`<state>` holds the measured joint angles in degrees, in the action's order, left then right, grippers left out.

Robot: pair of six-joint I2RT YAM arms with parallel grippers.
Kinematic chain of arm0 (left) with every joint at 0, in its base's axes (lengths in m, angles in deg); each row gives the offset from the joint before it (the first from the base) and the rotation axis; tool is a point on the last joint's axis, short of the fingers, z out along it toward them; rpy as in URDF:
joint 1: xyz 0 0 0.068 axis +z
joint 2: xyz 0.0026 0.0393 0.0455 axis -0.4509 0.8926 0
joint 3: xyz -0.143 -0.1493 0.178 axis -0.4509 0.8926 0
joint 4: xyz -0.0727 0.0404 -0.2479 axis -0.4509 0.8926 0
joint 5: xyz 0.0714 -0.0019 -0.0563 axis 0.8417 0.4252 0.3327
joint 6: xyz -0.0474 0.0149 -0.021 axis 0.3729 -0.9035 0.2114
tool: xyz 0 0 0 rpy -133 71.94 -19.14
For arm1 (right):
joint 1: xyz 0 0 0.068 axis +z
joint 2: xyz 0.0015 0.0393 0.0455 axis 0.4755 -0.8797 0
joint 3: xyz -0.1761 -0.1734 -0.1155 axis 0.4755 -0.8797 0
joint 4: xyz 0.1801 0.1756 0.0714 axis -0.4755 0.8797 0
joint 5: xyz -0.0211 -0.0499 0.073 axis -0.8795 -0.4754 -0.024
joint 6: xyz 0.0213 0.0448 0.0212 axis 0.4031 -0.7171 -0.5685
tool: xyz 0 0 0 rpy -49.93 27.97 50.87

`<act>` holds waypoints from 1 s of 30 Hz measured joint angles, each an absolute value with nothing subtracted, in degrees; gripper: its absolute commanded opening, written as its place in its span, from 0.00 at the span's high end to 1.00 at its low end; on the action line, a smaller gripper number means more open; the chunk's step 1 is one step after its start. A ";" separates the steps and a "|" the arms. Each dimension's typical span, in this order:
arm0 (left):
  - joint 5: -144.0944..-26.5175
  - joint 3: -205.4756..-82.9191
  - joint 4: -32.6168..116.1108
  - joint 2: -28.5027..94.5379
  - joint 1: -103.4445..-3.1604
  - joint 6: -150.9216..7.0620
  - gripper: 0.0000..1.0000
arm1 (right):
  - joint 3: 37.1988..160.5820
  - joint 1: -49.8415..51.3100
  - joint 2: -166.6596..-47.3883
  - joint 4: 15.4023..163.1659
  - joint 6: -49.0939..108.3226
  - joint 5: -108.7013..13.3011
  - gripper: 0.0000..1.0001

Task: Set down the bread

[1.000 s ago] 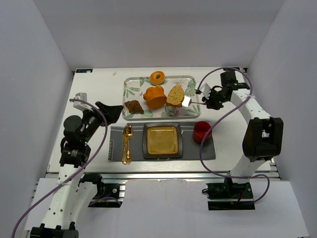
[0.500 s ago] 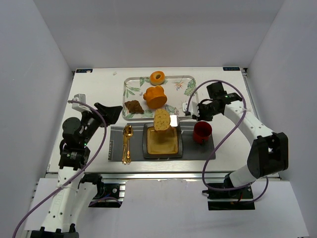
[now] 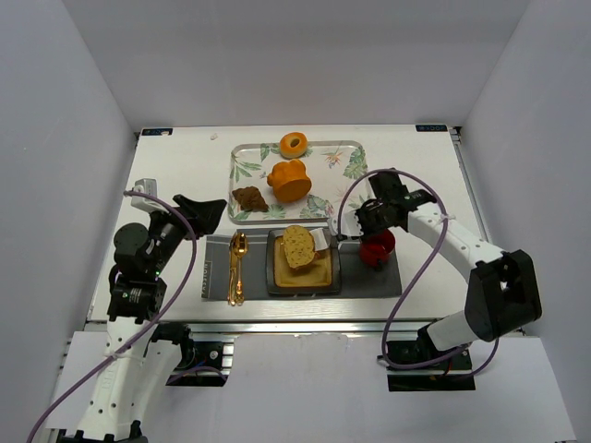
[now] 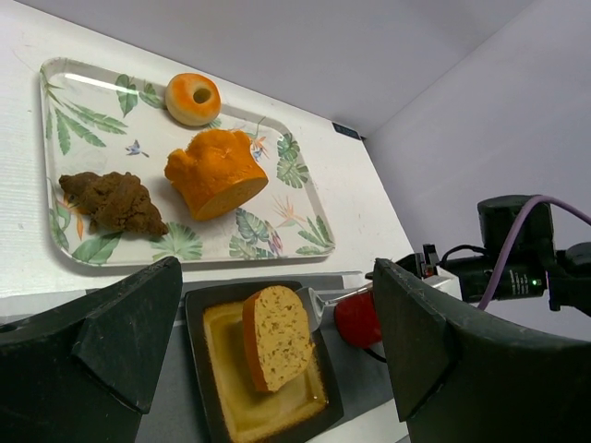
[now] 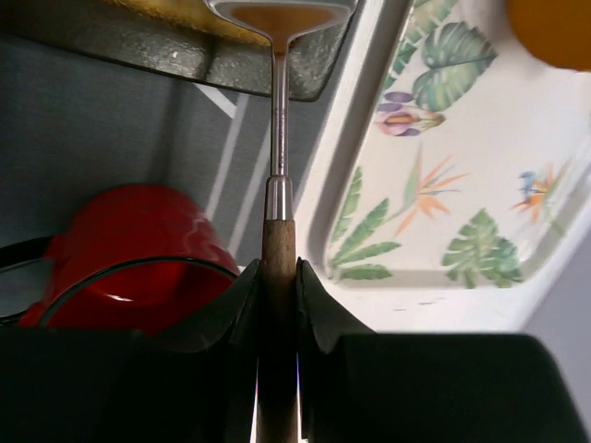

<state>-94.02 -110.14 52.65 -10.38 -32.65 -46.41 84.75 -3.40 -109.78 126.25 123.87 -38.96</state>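
The bread (image 3: 297, 246), a tan speckled slice with a brown crust, stands tilted on its edge inside the square dark plate (image 3: 273, 278). It leans against the metal blade of a spatula (image 3: 323, 242). My right gripper (image 3: 362, 228) is shut on the spatula's wooden handle (image 5: 278, 268), just right of the plate and above the red cup (image 3: 377, 247). The left wrist view shows the bread (image 4: 277, 337) over the plate's (image 4: 199, 318) yellow inside. My left gripper (image 3: 205, 207) is open and empty, left of the tray.
A leaf-patterned tray (image 3: 242, 157) behind the plate holds an orange lumpy bun (image 3: 289, 180), a ring doughnut (image 3: 294, 145) and a dark brown piece (image 3: 249, 198). Gold cutlery (image 3: 237, 268) lies on the grey mat (image 3: 369, 280) left of the plate. White walls enclose the table.
My right gripper has carried the bread on the spatula from the tray forward and down into the plate. The left arm has hardly moved.
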 measured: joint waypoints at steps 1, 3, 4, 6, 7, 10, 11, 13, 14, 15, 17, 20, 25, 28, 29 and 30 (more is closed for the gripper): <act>-93.99 -110.14 52.78 -10.49 -32.67 -46.41 0.07 | 83.83 -3.16 -109.16 124.89 124.39 -39.35 1.00; -93.97 -110.14 52.91 -10.64 -32.67 -46.41 0.07 | 81.84 -2.85 -107.83 122.08 125.94 -40.21 1.00; -93.97 -110.14 52.87 -10.66 -32.67 -46.41 0.07 | 80.88 -2.79 -107.22 120.65 126.77 -40.49 1.00; -93.93 -110.14 52.91 -10.75 -32.67 -46.39 0.07 | 78.74 -2.77 -105.91 117.68 128.30 -41.06 1.00; -93.91 -110.14 52.89 -10.75 -32.65 -46.41 0.07 | 77.58 -2.77 -105.21 116.26 129.11 -41.30 1.00; -93.82 -110.14 52.89 -10.75 -32.67 -46.41 0.07 | 75.09 -2.77 -103.59 113.44 131.08 -41.60 1.00; -93.80 -110.14 52.89 -10.75 -32.67 -46.41 0.07 | 74.48 -2.77 -103.20 112.57 131.50 -41.69 1.00; -93.75 -110.14 52.87 -10.73 -32.67 -46.41 0.07 | 73.43 -2.77 -102.54 110.91 132.17 -41.93 1.00; -93.73 -110.14 52.87 -10.73 -32.67 -46.41 0.07 | 73.10 -2.77 -102.39 110.18 132.33 -42.13 1.00; -93.75 -110.14 52.87 -10.73 -32.67 -46.41 0.07 | 72.99 -2.77 -102.37 109.46 132.46 -42.41 1.00; -93.75 -110.14 52.87 -10.69 -32.67 -46.41 0.07 | 72.99 -2.77 -102.39 107.69 132.35 -43.40 1.00; -93.73 -110.14 52.84 -10.58 -32.67 -46.43 0.07 | 73.01 -2.81 -102.69 104.70 131.23 -44.90 1.00; -93.71 -110.14 52.87 -10.58 -32.67 -46.43 0.07 | 74.17 -3.92 -105.03 101.03 128.46 -47.31 1.00; -93.56 -110.14 52.87 -10.58 -32.67 -46.45 0.07 | 76.36 -5.56 -106.89 100.11 125.88 -48.40 1.00; -93.54 -110.14 52.87 -10.58 -32.67 -46.45 0.07 | 77.39 -6.28 -107.48 100.15 124.63 -48.60 1.00; -93.51 -110.14 52.87 -10.58 -32.67 -46.47 0.07 | 78.52 -7.01 -108.01 100.37 123.19 -48.82 1.00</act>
